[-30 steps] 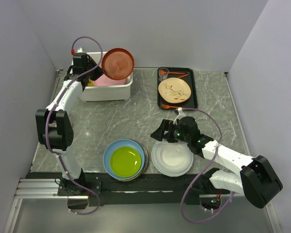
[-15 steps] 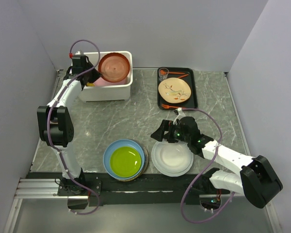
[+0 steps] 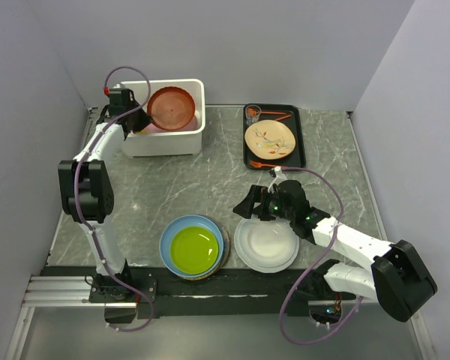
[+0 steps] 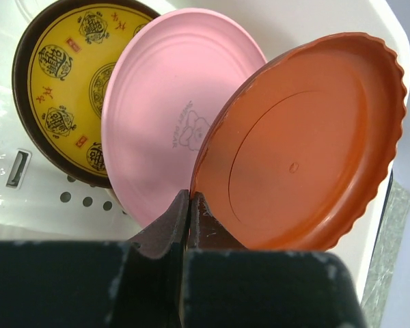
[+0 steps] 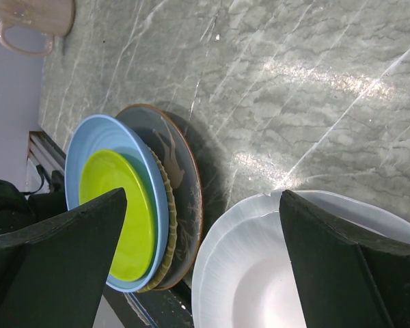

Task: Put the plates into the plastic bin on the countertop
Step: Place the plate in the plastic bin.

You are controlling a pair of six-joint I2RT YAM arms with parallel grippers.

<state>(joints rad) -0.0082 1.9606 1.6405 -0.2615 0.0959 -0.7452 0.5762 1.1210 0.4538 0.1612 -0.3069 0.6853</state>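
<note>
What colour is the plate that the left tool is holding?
It's a red-brown plate, pinched at its rim by the left tool; clearest in the left wrist view.

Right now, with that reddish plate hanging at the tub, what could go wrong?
The left end effector pinches the reddish plate only at its rim, so it might slip or swing. It hangs right next to the pink plate leaning in the tub, so letting go could knock that one over or chip both.

Robot lab booth, plain walls (image 3: 247,45), countertop (image 3: 187,180)
</note>
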